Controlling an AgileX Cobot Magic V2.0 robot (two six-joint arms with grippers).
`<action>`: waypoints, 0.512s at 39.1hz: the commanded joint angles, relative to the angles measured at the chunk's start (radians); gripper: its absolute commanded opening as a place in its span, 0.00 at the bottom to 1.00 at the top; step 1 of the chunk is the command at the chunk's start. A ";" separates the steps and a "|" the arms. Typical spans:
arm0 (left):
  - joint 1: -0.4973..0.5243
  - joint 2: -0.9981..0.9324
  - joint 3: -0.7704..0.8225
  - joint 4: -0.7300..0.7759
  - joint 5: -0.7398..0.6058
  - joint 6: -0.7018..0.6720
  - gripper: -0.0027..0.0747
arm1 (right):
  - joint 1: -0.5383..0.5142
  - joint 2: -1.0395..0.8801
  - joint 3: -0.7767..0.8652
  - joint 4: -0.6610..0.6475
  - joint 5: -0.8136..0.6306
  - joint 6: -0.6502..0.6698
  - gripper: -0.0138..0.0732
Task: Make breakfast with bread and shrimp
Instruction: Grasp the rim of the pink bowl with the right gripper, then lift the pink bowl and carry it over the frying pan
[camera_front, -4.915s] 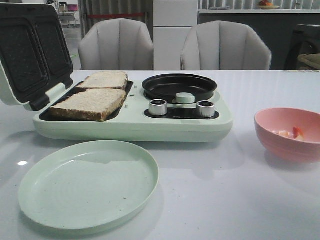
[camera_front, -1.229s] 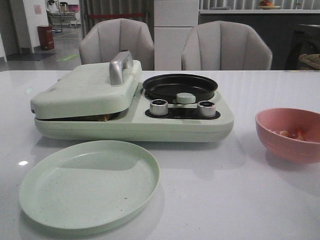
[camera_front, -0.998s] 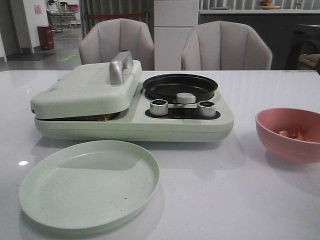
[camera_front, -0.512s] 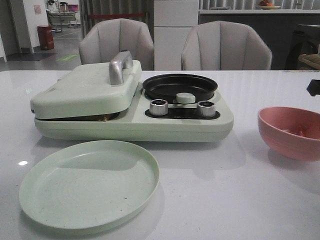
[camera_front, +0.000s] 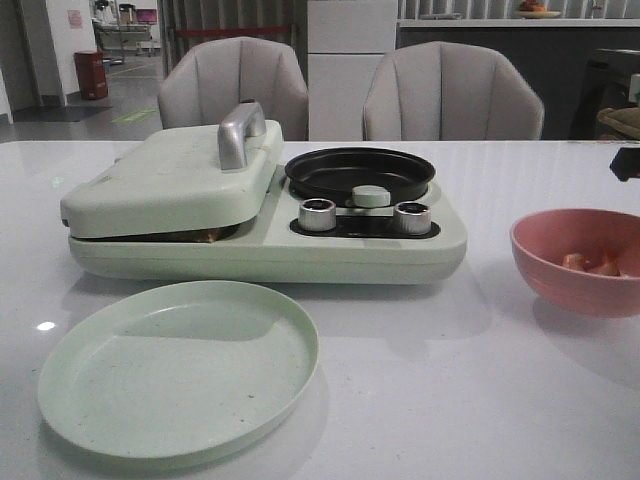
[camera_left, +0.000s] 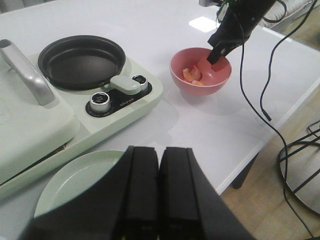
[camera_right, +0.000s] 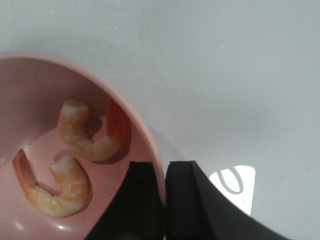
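Observation:
The bread is almost wholly hidden under the shut lid (camera_front: 175, 180) of the green sandwich maker; only a brown sliver (camera_front: 206, 236) shows in the gap. Two curled shrimp (camera_right: 92, 135) lie in the pink bowl (camera_front: 560, 245) at the right. My right gripper (camera_right: 164, 167) is shut on the bowl's rim, with one finger inside and one outside; in the left wrist view it (camera_left: 216, 55) reaches down into the bowl (camera_left: 200, 87). My left gripper (camera_left: 159, 155) is shut and holds nothing, hanging over the near side of the table by the green plate (camera_left: 75, 182).
An empty pale green plate (camera_front: 180, 370) lies in front of the sandwich maker. A black pan (camera_front: 360, 172) and two metal knobs (camera_front: 316, 213) sit on the appliance's right half. Two grey chairs stand behind. The table's right edge (camera_left: 280, 120) and hanging cables are close to the bowl.
The sandwich maker's lid, open earlier with both bread slices showing, is now shut. The right arm came in from the right and closed on the bowl's rim; the bowl has risen slightly.

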 joint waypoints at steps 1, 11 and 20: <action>-0.004 -0.003 -0.034 -0.020 -0.059 -0.001 0.16 | 0.034 -0.130 -0.034 -0.012 -0.058 -0.011 0.16; -0.004 -0.003 -0.034 -0.020 -0.059 -0.001 0.16 | 0.177 -0.280 -0.119 -0.159 -0.129 -0.011 0.16; -0.004 -0.003 -0.034 -0.020 -0.059 -0.001 0.16 | 0.310 -0.258 -0.289 -0.257 -0.161 0.005 0.16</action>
